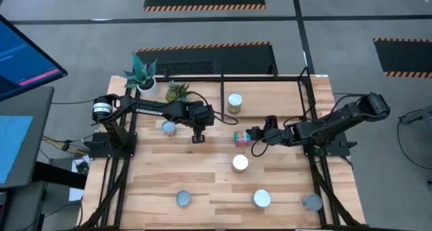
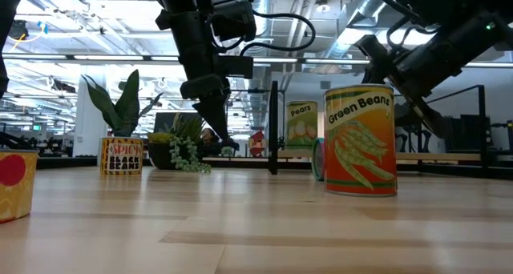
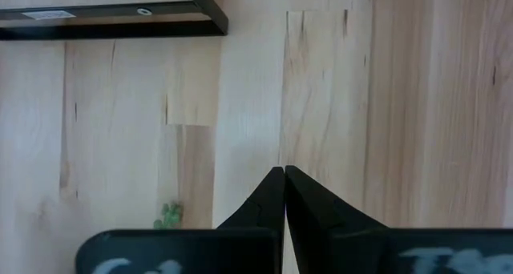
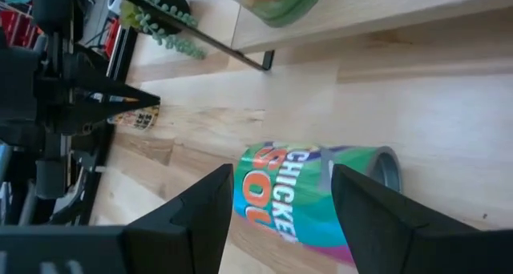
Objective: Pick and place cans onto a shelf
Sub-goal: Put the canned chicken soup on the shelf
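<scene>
A bright green can [image 4: 309, 174] lies on its side on the table near the middle [image 1: 241, 137]. My right gripper [image 4: 282, 186] is open just short of it on its right-hand side [image 1: 254, 132]. One finger stands toward each end of the can, and none is seen touching it. A green-labelled can [image 1: 235, 103] stands upright on the wood base of the black-framed shelf [image 1: 202, 76]. My left gripper [image 1: 198, 138] is shut and points down over bare wood [image 3: 284, 171], holding nothing. Beside that arm stands another can [image 1: 169, 127].
A white-topped can [image 1: 239, 163] stands just in front of the lying one. Three more cans [image 1: 183, 198] [image 1: 261, 198] [image 1: 312, 202] stand along the near edge. Two potted plants [image 1: 143, 74] [image 1: 177, 90] sit at the far left. Bare wood lies between the arms.
</scene>
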`<control>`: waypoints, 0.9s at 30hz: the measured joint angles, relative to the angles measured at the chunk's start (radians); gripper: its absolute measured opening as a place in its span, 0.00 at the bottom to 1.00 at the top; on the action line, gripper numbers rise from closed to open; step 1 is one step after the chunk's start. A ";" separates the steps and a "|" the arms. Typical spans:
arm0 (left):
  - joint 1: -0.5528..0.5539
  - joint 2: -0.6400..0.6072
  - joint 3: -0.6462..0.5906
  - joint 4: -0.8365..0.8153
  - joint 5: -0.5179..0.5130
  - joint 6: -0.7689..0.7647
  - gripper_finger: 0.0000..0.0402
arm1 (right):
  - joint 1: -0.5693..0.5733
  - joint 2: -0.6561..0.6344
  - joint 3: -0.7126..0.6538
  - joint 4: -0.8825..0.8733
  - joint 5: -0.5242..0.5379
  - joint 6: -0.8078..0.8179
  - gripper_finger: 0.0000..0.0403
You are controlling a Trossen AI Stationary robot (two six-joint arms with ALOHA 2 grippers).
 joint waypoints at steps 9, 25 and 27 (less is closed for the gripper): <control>0.000 0.000 0.000 -0.001 0.000 -0.001 0.00 | 0.013 0.003 0.000 0.001 0.009 0.025 0.58; 0.000 0.000 0.000 -0.003 0.000 0.003 0.00 | -0.078 -0.136 0.042 0.199 -0.135 -0.267 0.58; 0.000 0.000 0.000 -0.011 0.008 0.015 0.00 | -0.117 -0.149 0.101 0.239 -0.177 -0.390 0.58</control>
